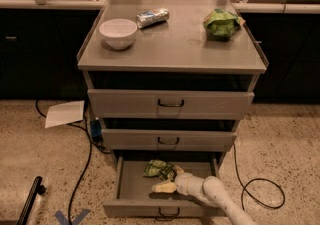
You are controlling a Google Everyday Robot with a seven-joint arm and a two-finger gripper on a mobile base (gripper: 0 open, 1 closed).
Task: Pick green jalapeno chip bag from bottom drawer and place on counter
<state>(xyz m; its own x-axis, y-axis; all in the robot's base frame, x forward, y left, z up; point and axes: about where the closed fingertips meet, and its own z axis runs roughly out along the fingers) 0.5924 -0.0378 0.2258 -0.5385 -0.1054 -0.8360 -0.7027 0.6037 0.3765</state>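
Observation:
The green jalapeno chip bag (159,169) lies crumpled on the floor of the pulled-out bottom drawer (131,189), near its back middle. My gripper (165,179) reaches into the drawer from the lower right on its white arm. It is open, with one pale finger (163,187) lying just in front of the bag and the other partly hidden at the bag's right end. The bag rests on the drawer floor. Above, the grey counter (175,44) tops the cabinet.
On the counter stand a white bowl (118,33), a silver-blue can (152,17) and a brighter green bag (221,23). Two upper drawers (171,103) are shut. A sheet of paper (65,113) and cables (82,169) lie on the floor to the left, with another cable (260,189) to the right.

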